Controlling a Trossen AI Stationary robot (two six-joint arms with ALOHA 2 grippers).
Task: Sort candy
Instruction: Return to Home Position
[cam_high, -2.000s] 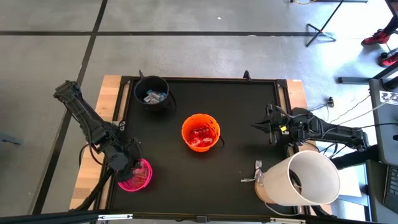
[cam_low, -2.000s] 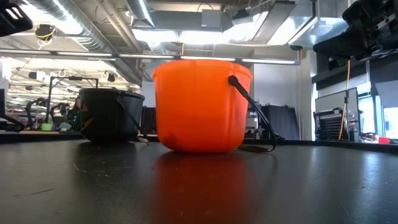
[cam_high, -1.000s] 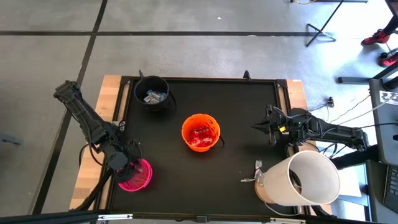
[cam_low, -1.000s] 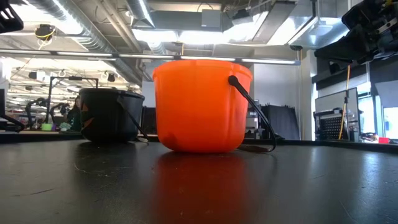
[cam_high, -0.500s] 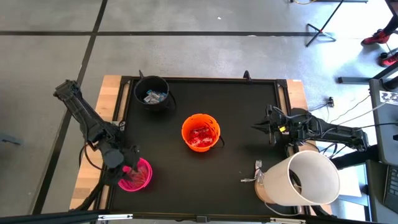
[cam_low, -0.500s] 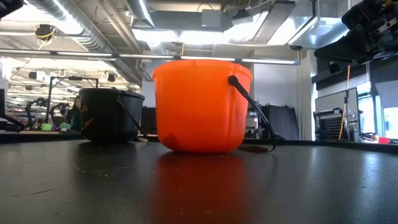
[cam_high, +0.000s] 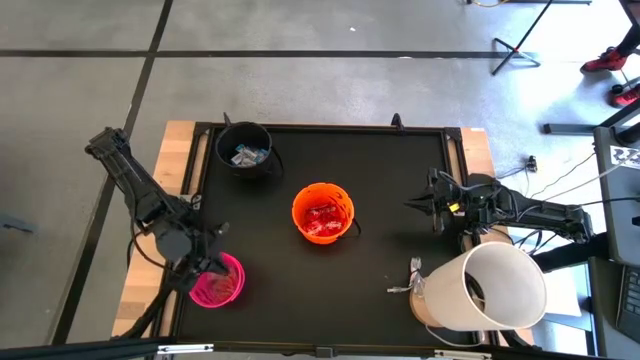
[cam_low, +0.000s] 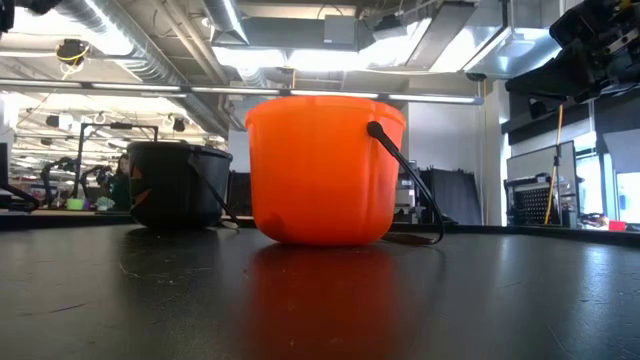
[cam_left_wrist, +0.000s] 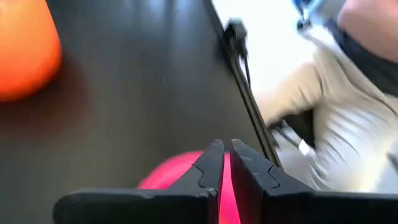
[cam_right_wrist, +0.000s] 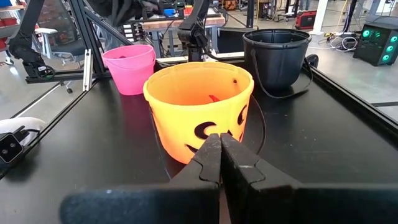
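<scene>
- The left gripper (cam_high: 205, 262) hangs over the near left part of the black table (cam_high: 390, 165), just at the edge of the pink bucket (cam_high: 240, 282).
- In the left wrist view its fingers (cam_left_wrist: 211, 163) are pressed almost together. Only a thin slit is left between them, and nothing is held there. The pink bucket (cam_left_wrist: 171, 180) shows below them.
- The right gripper (cam_high: 415, 203) sits low at the table's right side, pointing towards the orange bucket (cam_high: 297, 205) and well apart from it.
- In the right wrist view its fingers (cam_right_wrist: 210, 152) are closed tip to tip and empty.
- No candy lies loose on the table top; what can be seen of it is inside the buckets.
- Red packets (cam_high: 322, 220) fill the bottom of the orange bucket, which stands upright near the middle of the table. One red piece (cam_right_wrist: 212, 98) also shows over its rim in the right wrist view.
- Blue-and-white bars (cam_high: 248, 155) lie in the black bucket (cam_high: 222, 150), which stands at the far left corner.
- The contents of the pink bucket cannot be made out.
- In the low view the orange bucket (cam_low: 320, 170) stands in front with its handle down, and the black bucket (cam_low: 178, 185) is behind it to one side.
- The right wrist view shows a carved-pumpkin face on the orange bucket (cam_right_wrist: 186, 121), with the pink bucket (cam_right_wrist: 127, 68) and black bucket (cam_right_wrist: 277, 56) beyond it.
- A large white tub (cam_high: 495, 290) stands upright at the table's near right corner.
</scene>
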